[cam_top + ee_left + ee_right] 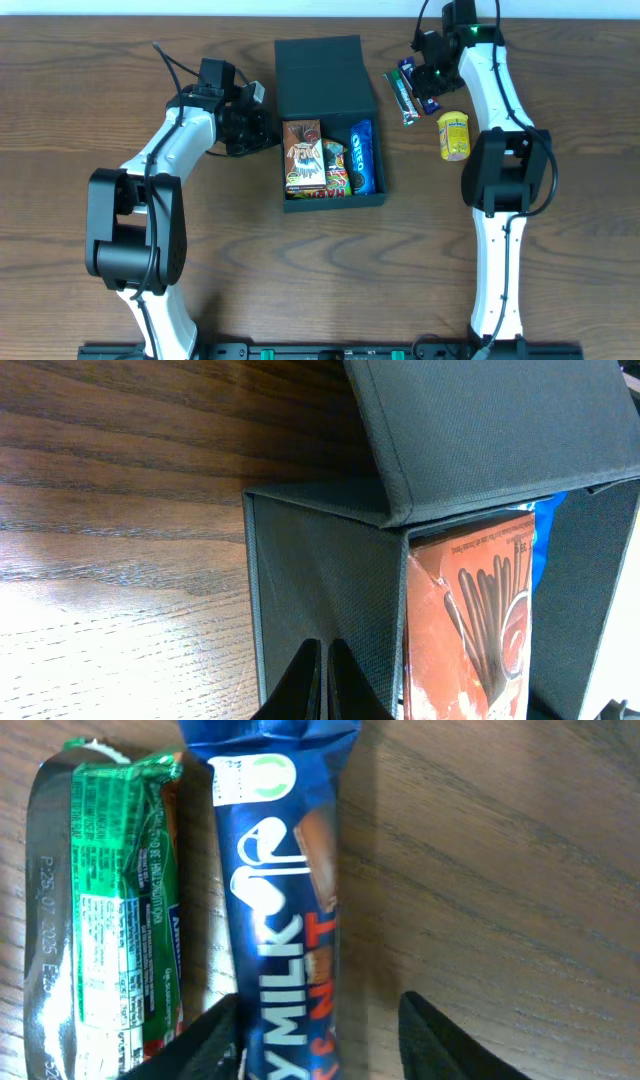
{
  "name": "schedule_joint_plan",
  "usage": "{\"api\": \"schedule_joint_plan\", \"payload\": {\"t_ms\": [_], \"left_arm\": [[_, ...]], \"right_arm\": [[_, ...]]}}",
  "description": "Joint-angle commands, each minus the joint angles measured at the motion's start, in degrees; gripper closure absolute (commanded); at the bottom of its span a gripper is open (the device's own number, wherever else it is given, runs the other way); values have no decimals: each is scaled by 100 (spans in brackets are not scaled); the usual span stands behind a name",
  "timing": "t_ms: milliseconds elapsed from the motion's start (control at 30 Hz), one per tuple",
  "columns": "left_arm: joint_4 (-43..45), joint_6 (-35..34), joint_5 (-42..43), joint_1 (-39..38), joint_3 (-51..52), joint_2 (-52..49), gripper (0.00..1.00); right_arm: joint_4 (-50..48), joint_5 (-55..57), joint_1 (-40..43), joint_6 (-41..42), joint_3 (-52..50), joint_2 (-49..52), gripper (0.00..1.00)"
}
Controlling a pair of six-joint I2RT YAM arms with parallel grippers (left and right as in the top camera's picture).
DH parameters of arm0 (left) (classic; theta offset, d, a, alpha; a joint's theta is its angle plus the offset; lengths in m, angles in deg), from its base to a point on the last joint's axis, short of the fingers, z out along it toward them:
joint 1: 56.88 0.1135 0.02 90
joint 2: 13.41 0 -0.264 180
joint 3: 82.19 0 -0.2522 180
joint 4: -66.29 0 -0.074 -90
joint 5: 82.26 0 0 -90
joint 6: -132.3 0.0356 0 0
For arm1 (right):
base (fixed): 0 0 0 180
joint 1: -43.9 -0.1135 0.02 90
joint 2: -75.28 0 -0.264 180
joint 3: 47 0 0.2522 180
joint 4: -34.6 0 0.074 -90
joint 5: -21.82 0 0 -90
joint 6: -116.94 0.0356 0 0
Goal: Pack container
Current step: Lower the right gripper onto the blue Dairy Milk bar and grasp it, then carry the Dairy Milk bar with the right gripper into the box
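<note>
Container (pixel 318 75) is sitting upper centre of the overhead frame, lid flap open, snacks lying inside. Risks I'm flagging: the right gripper (pixel 318 1035) is straddling one end of the blue chocolate bar (pixel 280 890), jaws spread partway and not pinching yet. The finger at lower left of the wrist frame is crowding the green-wrapped bar (pixel 110 900), so it could be snagging both, or the glossy bar could be pivoting out. The left gripper (pixel 322 675) is pressed together, holding nothing, tips against the container's outer wall, so it could be shoving it.
</note>
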Motion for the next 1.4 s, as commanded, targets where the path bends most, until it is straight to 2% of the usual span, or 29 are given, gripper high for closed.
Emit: {"api": "schedule_joint_plan", "payload": {"t_ms": [0,67,233,667,900,1000,1200,1367], "left_arm": [[15,-63,85,7,50,-24,94],[15,-63,85,7,50,-24,94],[15,-63,85,7,50,-24,94],[17,-61,85,7,50,-24,94],[20,-37,81,42,50,-24,94],[20,-37,83,105,50,-22,94],[15,-37,85,251,50,-22,94],[15,-15,85,315,50,-22,94]], "right_arm": [[-9,-90,22,-63,-50,55,55],[-9,-105,22,-63,-50,55,62],[-2,-105,22,-50,-50,55,71],[179,-105,20,157,-48,-173,79],[483,-155,-35,378,-48,-988,81],[732,-590,-85,426,-48,-1471,83],[1069,-1134,-304,1300,-48,-2363,86],[1786,-1134,-855,2083,-50,-2433,87]]}}
